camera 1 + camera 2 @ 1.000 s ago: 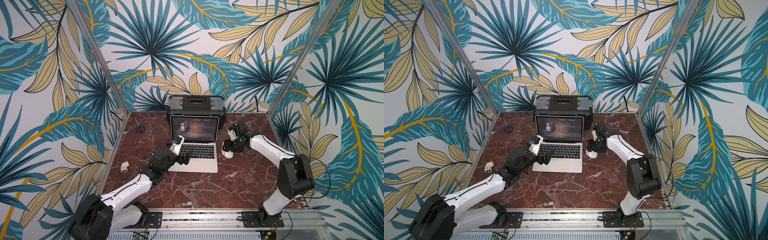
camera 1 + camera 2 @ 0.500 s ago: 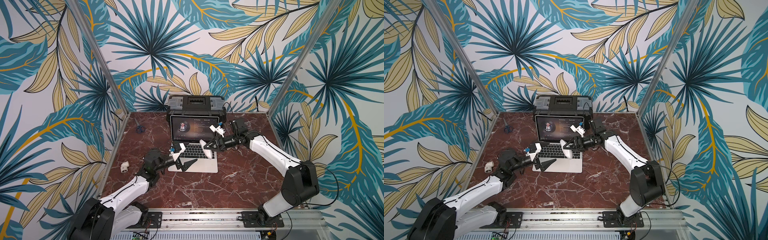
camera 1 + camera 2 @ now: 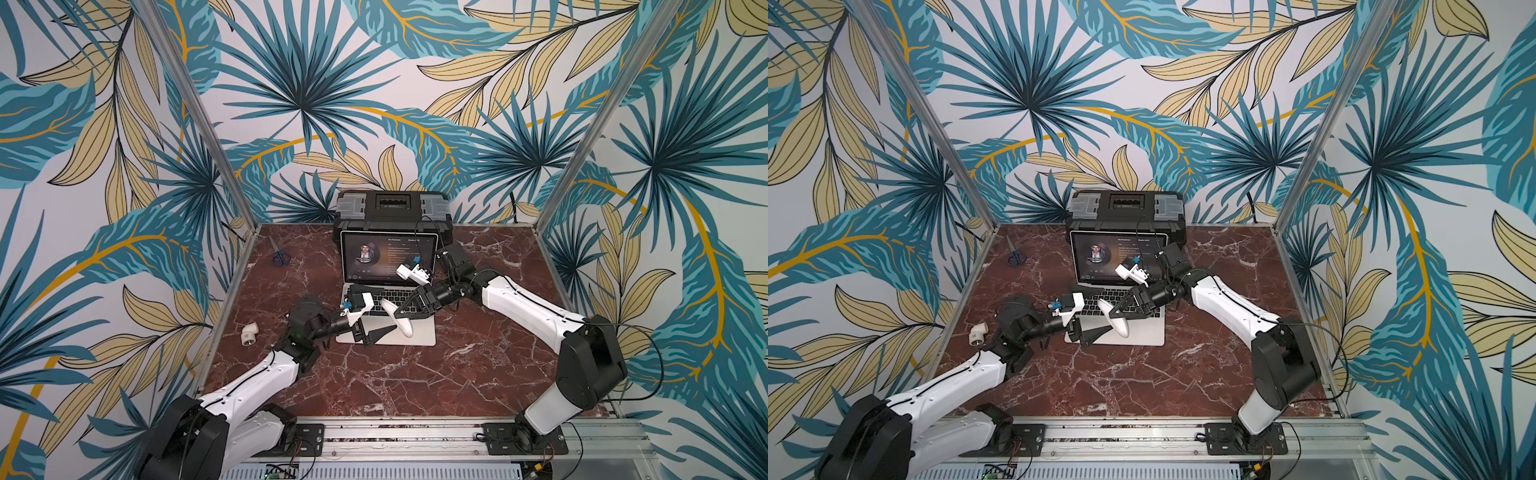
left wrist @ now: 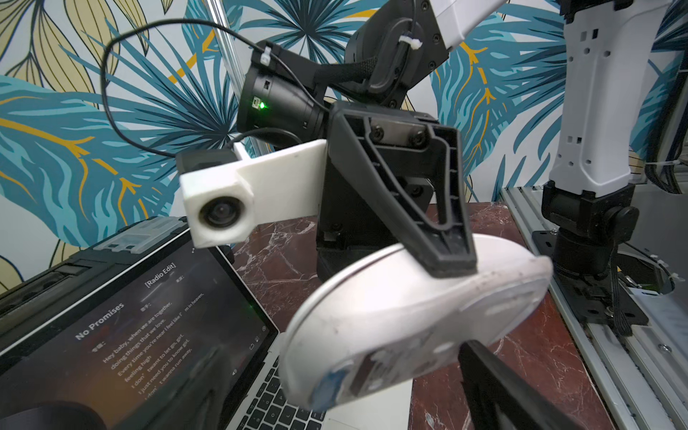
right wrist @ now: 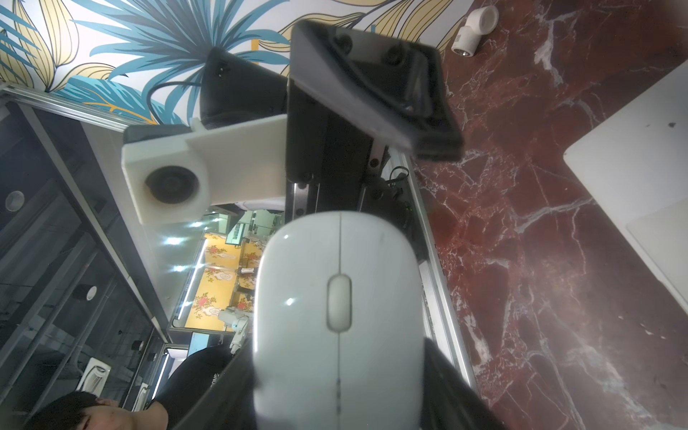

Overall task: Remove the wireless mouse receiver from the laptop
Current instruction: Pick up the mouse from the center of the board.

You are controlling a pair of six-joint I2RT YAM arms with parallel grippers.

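The silver laptop (image 3: pixel 420 334) stands open mid-table, its dark screen (image 3: pixel 1100 255) showing a music player. My right gripper (image 3: pixel 400 314) is shut on the white wireless mouse (image 3: pixel 400 319) and holds it tilted above the keyboard. In the right wrist view the mouse (image 5: pixel 338 316) fills the space between my fingers (image 5: pixel 450 383). My left gripper (image 3: pixel 376 320) is open at the laptop's front left, facing the mouse. The left wrist view shows the mouse's underside (image 4: pixel 402 320) with a blue label. The receiver does not show in any view.
A black toolbox (image 3: pixel 392 208) sits right behind the laptop screen. Blue scissors (image 3: pixel 280 255) lie at the back left, and a white pipe elbow (image 3: pixel 249 333) rests near the left edge. Metal posts and a front rail (image 3: pixel 415 434) bound the marble table.
My right gripper lifted the mouse from the table right of the laptop and carried it over the keyboard. My left gripper drew back from the laptop's left edge and turned toward the mouse.
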